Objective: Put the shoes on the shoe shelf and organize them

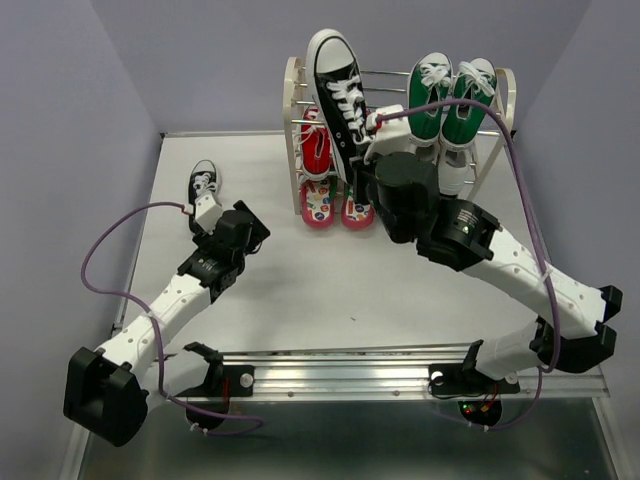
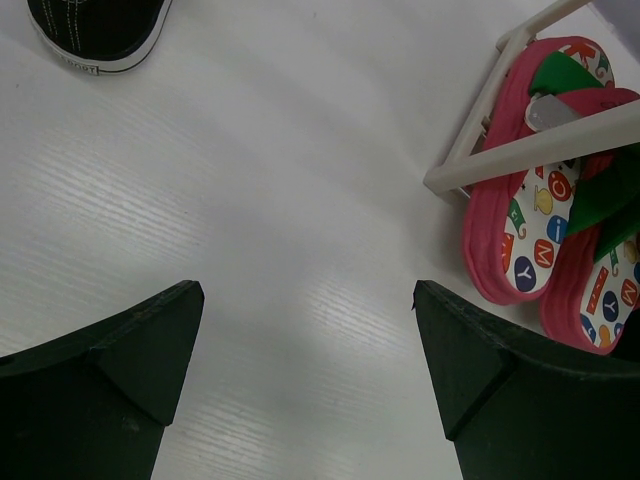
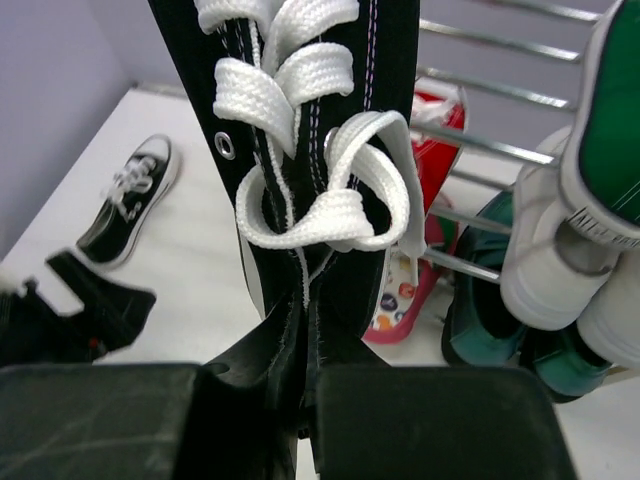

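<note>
My right gripper (image 1: 368, 165) (image 3: 310, 400) is shut on the heel collar of a black-white sneaker (image 1: 338, 90) (image 3: 300, 120). It holds the sneaker toe-up in front of the left half of the shoe shelf (image 1: 292, 100). The other black-white sneaker (image 1: 204, 183) (image 2: 100, 30) (image 3: 130, 205) lies on the table at the left. My left gripper (image 1: 210, 215) (image 2: 305, 340) is open and empty just in front of it. Red sneakers (image 1: 316, 150) (image 3: 440, 130) sit on a middle tier. The flip-flops (image 1: 335, 205) (image 2: 540, 230) lie at the shelf's bottom left.
Green-and-white sneakers (image 1: 450, 95) (image 3: 590, 200) stand on the top tier at the right. Dark green boots (image 3: 500, 300) sit below them. The cream side frame (image 2: 480, 150) stands just right of my left gripper. Purple walls close in the table.
</note>
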Controlling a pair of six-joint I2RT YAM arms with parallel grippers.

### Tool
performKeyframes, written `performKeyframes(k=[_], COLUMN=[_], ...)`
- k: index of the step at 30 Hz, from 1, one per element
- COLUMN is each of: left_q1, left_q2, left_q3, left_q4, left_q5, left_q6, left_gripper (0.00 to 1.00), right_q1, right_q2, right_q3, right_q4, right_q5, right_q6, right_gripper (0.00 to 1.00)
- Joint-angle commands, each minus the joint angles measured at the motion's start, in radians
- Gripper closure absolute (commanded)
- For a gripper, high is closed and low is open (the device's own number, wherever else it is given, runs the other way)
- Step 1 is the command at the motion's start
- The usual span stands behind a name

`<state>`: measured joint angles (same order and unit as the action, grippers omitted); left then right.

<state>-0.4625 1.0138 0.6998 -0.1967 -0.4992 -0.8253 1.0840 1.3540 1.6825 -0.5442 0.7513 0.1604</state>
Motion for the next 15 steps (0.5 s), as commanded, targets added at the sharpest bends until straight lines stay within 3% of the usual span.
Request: performKeyframes(k=[1,15], left_q1=[0.007,0.019], left_q2=[0.017,0.026], left_q3=[-0.003,-0.014], left_q4=[0.039,0.048], left_q5=[0.005,0.019], left_q6=[0.031,0.035], left_gripper=[0.01,0.01], right_q1=[-0.067,-0.343], right_q2=[0.085,0.385], right_q3=[0.213,0.587], right_q4=[0.142,-0.025], right_q5=[0.192,-0.118], right_q6=[-0.074,0.042], right_gripper=[0.99,0.99])
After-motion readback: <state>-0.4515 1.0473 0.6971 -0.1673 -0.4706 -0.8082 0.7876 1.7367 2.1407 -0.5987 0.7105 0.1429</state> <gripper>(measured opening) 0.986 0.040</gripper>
